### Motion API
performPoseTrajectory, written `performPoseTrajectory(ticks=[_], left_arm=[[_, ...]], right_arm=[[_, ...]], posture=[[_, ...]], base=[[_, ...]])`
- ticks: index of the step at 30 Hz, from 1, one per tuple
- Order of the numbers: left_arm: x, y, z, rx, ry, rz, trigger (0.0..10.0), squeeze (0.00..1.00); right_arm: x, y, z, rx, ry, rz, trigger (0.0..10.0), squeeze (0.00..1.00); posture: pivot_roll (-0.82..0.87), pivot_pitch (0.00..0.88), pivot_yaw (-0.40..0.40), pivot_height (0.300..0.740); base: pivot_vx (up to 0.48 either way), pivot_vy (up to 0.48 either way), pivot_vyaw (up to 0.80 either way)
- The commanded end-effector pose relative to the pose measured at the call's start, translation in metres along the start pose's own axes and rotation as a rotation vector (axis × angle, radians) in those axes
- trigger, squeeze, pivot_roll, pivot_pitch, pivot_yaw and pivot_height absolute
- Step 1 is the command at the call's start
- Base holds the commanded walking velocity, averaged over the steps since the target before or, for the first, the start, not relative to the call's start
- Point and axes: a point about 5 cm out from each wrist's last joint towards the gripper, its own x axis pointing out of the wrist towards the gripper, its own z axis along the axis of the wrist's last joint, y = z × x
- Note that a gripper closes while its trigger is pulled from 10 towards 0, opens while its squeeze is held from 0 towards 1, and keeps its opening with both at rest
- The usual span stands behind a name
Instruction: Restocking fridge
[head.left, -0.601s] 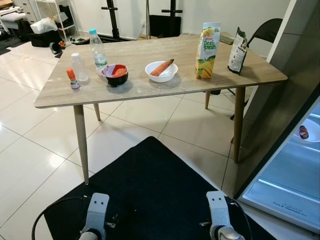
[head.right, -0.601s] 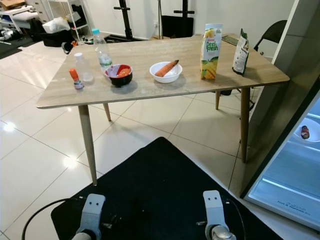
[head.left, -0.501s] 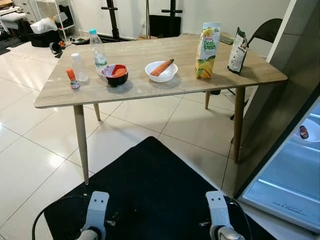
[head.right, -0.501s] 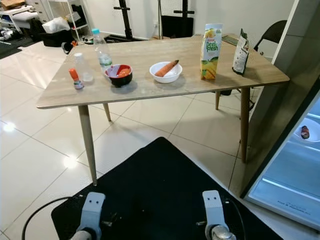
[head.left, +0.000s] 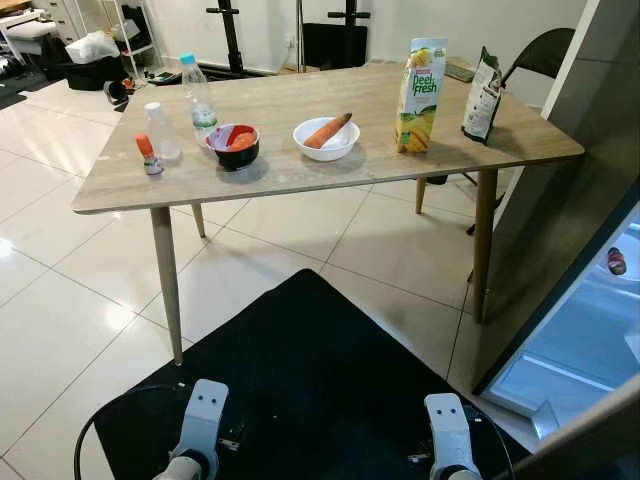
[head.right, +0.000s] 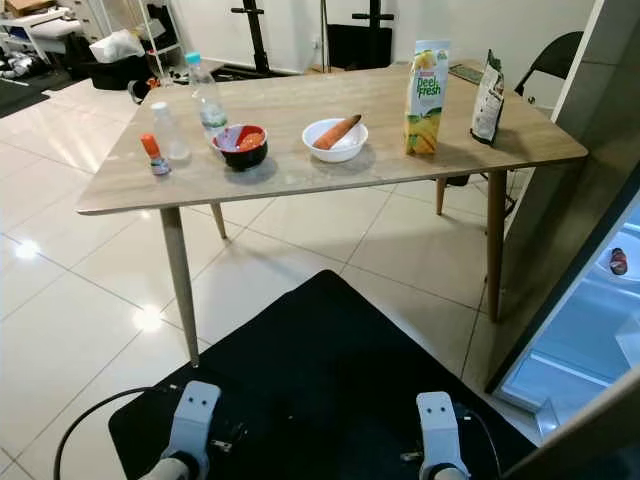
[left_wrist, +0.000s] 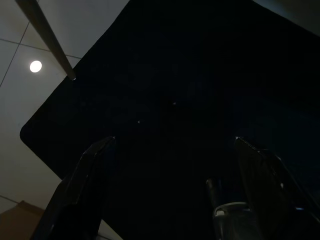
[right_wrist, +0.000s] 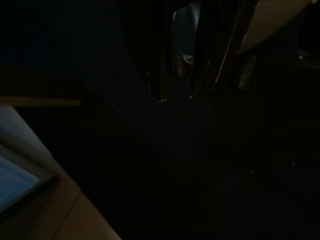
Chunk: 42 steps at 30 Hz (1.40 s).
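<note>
Change since earlier: whole view shifted, so the camera moved, not the goods; a tan edge, probably the fridge door, now cuts across at 5 o'clock.
Left gripper (left_wrist: 172, 185): hangs idle above the black mat (head.left: 320, 370), fingers spread wide, holding nothing.
Right gripper (right_wrist: 177, 95): hangs low by the fridge side; wrist view too dark, cannot tell whether fingers are apart or together.
Goods: all on the table (head.left: 300, 175) at 12 o'clock; juice carton (head.left: 420, 82) upright toward 1 o'clock, snack bag (head.left: 483, 95) just beyond it, white bowl with a carrot (head.left: 326, 138) central, dark bowl (head.left: 235, 147) beside it, water bottle (head.left: 198, 95), small clear bottle (head.left: 160, 132) and small orange-capped bottle (head.left: 148, 157) toward 11 o'clock.
Fridge (head.left: 590, 340): open at 3 o'clock, lit; one white dish (head.left: 622, 262) on a shelf.
Progress: judged nearly done; the fridge door is being shut, the table items left where they are.
Obstacles: table legs and a dark chair (head.left: 545, 55) behind the table; cable (head.left: 110, 445) on the mat at 7 o'clock.
</note>
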Motion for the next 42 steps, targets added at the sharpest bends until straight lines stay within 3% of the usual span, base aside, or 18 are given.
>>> performPoseTrajectory(ticks=[1,4,10,14,21,26,42], left_arm=[[-0.003,0.001,-0.005,-0.018,0.009,0.013,10.0,0.0],[-0.003,0.0,-0.005,0.013,0.01,-0.012,10.0,0.0],[-0.006,0.005,-0.008,-0.023,0.005,0.029,10.0,0.0],[-0.006,0.002,-0.009,-0.014,0.012,-0.001,10.0,0.0],[-0.006,-0.002,-0.011,-0.03,0.009,0.003,10.0,0.0],[-0.006,-0.007,-0.011,-0.029,0.005,-0.009,10.0,0.0],[-0.01,-0.003,-0.015,-0.028,0.005,0.003,10.0,0.0]], right_arm=[[-0.004,0.002,-0.011,-0.006,0.023,0.012,10.0,0.0],[-0.005,0.002,-0.013,0.016,0.016,-0.001,10.0,0.0],[-0.005,0.008,-0.015,0.016,0.037,0.014,10.0,0.0],[-0.002,0.002,-0.005,0.054,0.001,0.007,10.0,0.0],[-0.004,-0.004,-0.007,-0.023,-0.003,0.007,10.0,0.0],[-0.005,-0.011,-0.008,-0.013,-0.013,-0.017,10.0,0.0],[-0.007,0.0,-0.014,-0.056,-0.001,0.006,10.0,0.0]], posture=[[-0.17,0.124,0.051,0.714],[-0.16,0.121,0.042,0.714],[-0.17,0.13,0.068,0.714],[-0.18,0.137,0.064,0.714],[-0.19,0.133,0.051,0.714],[-0.2,0.142,0.054,0.714],[-0.19,0.139,0.057,0.714]], base=[[0.0,0.0,0.0],[0.0,0.0,0.0],[0.0,0.0,0.0],[0.0,0.0,0.0],[0.0,0.0,0.0],[0.0,0.0,0.0],[0.0,0.0,0.0]])
